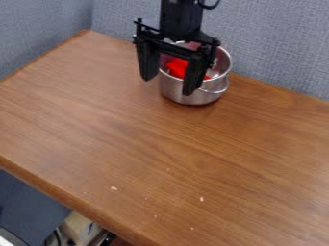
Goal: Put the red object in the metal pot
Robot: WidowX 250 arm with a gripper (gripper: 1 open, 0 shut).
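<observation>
Red object seen inside metal pot

The red object is seen inside the metal pot, its outline partly hidden by the black gripper. The gripper's fingers are held apart in front of and over the pot; contact with the rim cannot be made out with certainty. The pot is set upright on a brown wood-grain table, near its far edge, with a thin handle at its side. Small pale specks are scattered on the wood. The table is backed by grey-blue panels, and cables are glimpsed below its near left edge.
</observation>
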